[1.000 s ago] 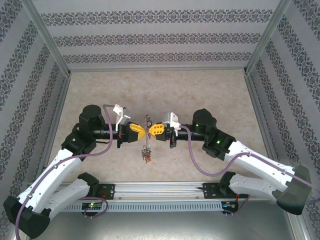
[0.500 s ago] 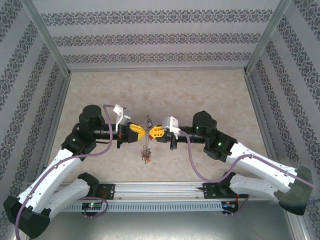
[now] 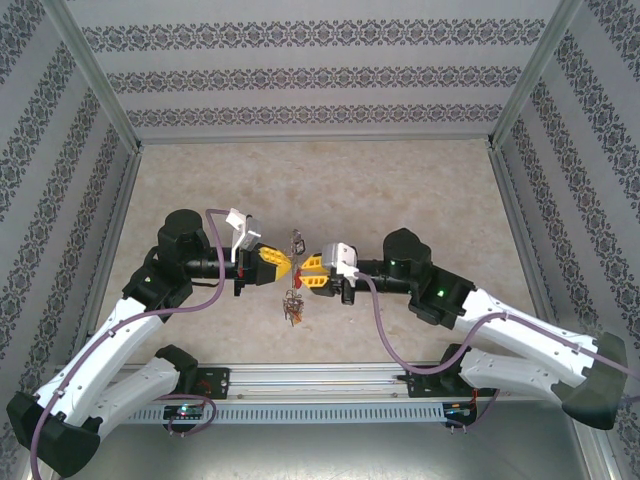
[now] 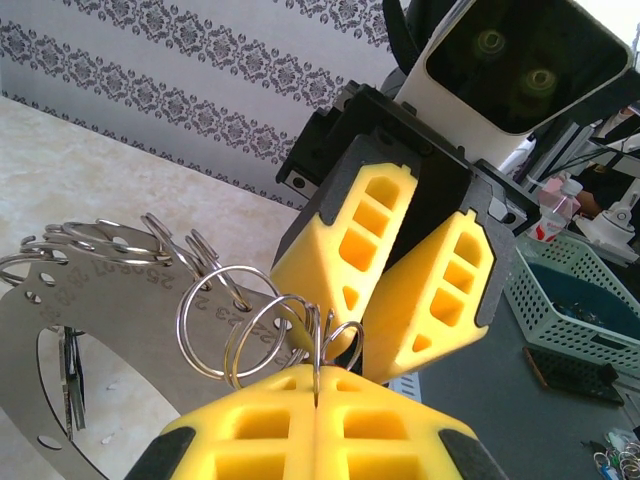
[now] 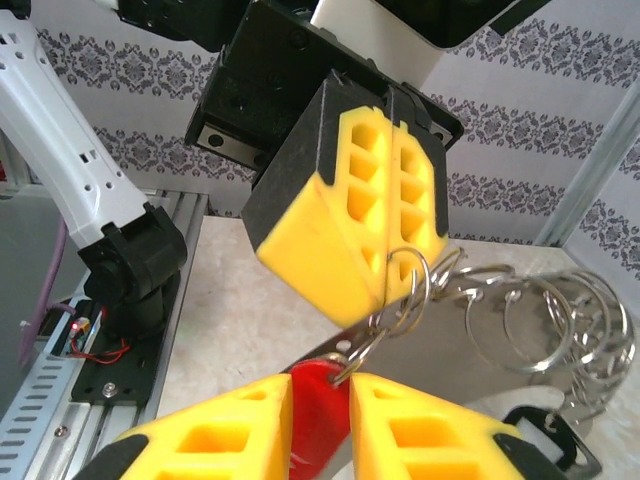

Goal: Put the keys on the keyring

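The keyring [image 3: 297, 242], a flat grey metal loop strung with small split rings, hangs above the table between both grippers, and several keys [image 3: 292, 308] dangle under it. My left gripper [image 3: 287, 266] is shut, pinching a thin split ring in the seam of its yellow pads [image 4: 318, 385] beside the keyring's plate [image 4: 110, 320]. My right gripper [image 3: 302, 272] faces it from the right. Its jaws [image 5: 321, 385] stand slightly apart with the red tag [image 5: 315, 420] of a key in the gap; the tag's small ring links to the keyring [image 5: 470, 345].
Patterned walls close in the beige table [image 3: 320, 190] on three sides. An aluminium rail [image 3: 320, 385] with both arm bases runs along the near edge. A green basket [image 4: 590, 290] sits off the table behind the right arm.
The right gripper's jaws have parted from shut, and its wrist has drifted slightly down and left towards the near edge. The left gripper and the keyring have stayed put.
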